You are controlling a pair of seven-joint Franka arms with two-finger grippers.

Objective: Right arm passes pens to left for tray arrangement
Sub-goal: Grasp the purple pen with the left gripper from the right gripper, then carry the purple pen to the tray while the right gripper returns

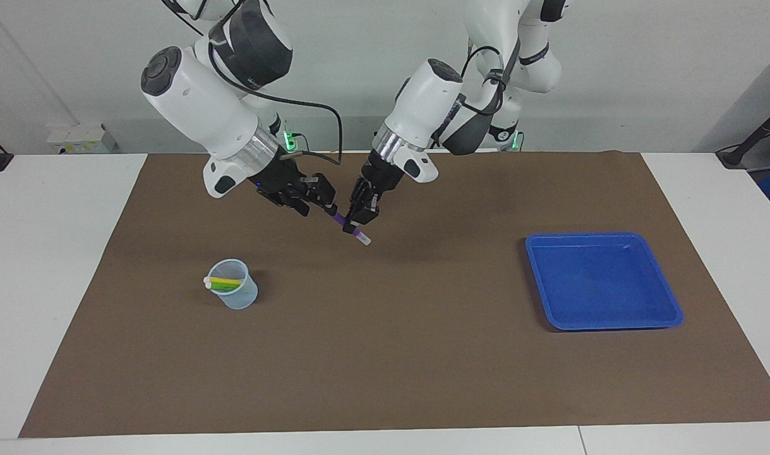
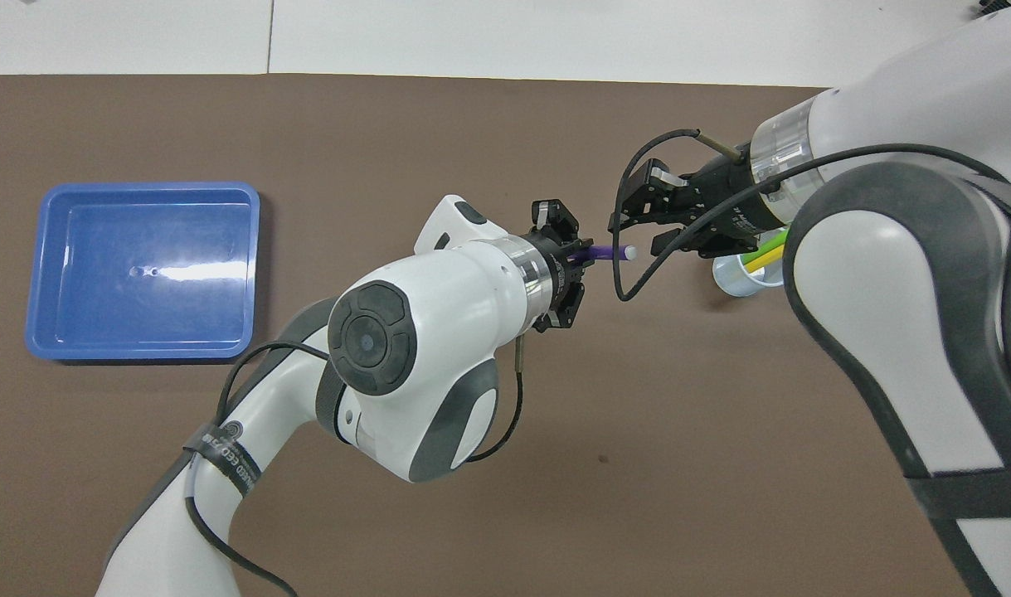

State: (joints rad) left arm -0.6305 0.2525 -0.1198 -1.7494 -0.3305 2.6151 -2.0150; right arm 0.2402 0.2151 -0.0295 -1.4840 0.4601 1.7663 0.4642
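Both arms lean down over the middle of the mat from the robots' end, wrists tilted toward each other. Left gripper (image 1: 352, 222) is clamped on the purple pen (image 1: 339, 219), held up in the air and slanted, pale tip (image 1: 363, 239) pointing down; in the overhead view the pen (image 2: 602, 251) sticks out of the left gripper (image 2: 573, 257) toward the right one. Right gripper (image 1: 316, 201) sits just beside the pen's free end with fingers spread wide, not touching it; overhead view shows the right gripper (image 2: 634, 235) open, pen end in the gap in front of it. Brown mat (image 1: 385, 354) covers the white table (image 1: 37, 265); pale wall above the table at the robots' end. About as far from the robots as the grippers, toward the right arm's end, a small clear cup (image 1: 235, 292) stands on the mat with the yellow pen (image 1: 225, 280) and green pen (image 1: 223, 287) inside, leaning on the rim. Toward the left arm's end, well apart from the cup, the blue tray (image 1: 602, 324) lies flat on the mat, nothing in it.
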